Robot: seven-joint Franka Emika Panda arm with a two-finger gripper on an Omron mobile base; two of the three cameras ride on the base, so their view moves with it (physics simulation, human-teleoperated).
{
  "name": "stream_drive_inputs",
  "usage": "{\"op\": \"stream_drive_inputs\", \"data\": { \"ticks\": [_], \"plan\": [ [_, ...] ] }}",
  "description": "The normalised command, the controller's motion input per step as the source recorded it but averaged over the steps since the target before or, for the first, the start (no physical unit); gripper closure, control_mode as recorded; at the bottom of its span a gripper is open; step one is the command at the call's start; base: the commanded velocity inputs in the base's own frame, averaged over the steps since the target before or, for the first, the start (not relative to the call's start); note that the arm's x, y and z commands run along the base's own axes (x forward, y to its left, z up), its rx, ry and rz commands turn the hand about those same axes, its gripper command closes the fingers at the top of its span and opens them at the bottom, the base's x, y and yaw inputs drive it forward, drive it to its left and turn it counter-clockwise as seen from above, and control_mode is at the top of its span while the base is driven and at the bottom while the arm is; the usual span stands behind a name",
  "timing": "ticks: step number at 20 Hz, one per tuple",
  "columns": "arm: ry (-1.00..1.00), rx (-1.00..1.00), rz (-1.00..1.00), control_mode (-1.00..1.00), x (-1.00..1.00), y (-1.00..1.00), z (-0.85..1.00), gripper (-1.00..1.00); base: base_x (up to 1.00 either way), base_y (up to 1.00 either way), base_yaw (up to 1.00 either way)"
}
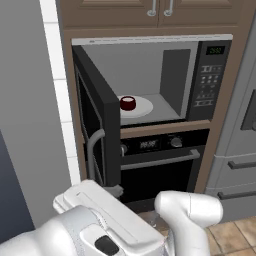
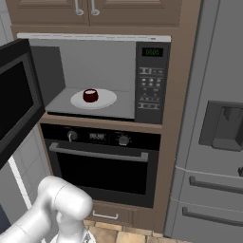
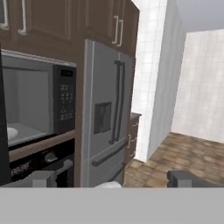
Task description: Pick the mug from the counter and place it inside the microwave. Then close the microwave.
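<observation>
Brown wooden cabinetry (image 2: 180, 71) frames the whole working wall, with a steel refrigerator (image 2: 213, 142) standing just beside it on the right. From the hand view I see my gripper (image 3: 113, 180) with its two dark finger tips (image 3: 41, 179) spread wide apart at the bottom, released and with nothing between them. It points across the kitchen toward the refrigerator (image 3: 107, 118) and the tiled wall (image 3: 151, 65) beyond, over a brown tile floor (image 3: 183, 153).

Working outward, the white arm (image 1: 187, 210) bends low in front of the black oven (image 1: 160, 160), whose horizontal handle and knobs sit directly under the microwave. From the right base view the arm (image 2: 61, 204) rises from the lower left.

The microwave (image 2: 152, 80) is open: its dark window door (image 1: 97, 115) swings out to the left, the vertical bar handle facing me in the left base view. Inside the grey cavity, the dark red mug (image 1: 127, 103) stands upright on the white round turntable (image 1: 142, 107), a little left of the plate's centre. In the right base view the mug (image 2: 90, 95) sits near the middle of the turntable (image 2: 107, 98). The keypad (image 2: 151, 88) runs down the right side, with a green display above it.
</observation>
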Motion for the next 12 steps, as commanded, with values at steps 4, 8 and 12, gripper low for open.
{"op": "stream_drive_inputs", "data": {
  "ticks": [4,8,12],
  "plan": [
    [0.16,-0.09,0.00,-1.00,0.51,0.20,-0.24,-1.00,0.00,0.00,0.00],
    [0.12,-0.08,0.00,-1.00,0.32,0.27,-0.12,-1.00,0.00,0.00,0.00],
    [0.11,-0.07,0.00,-1.00,0.25,0.35,-0.15,-1.00,0.00,0.00,0.00]
  ]
}}
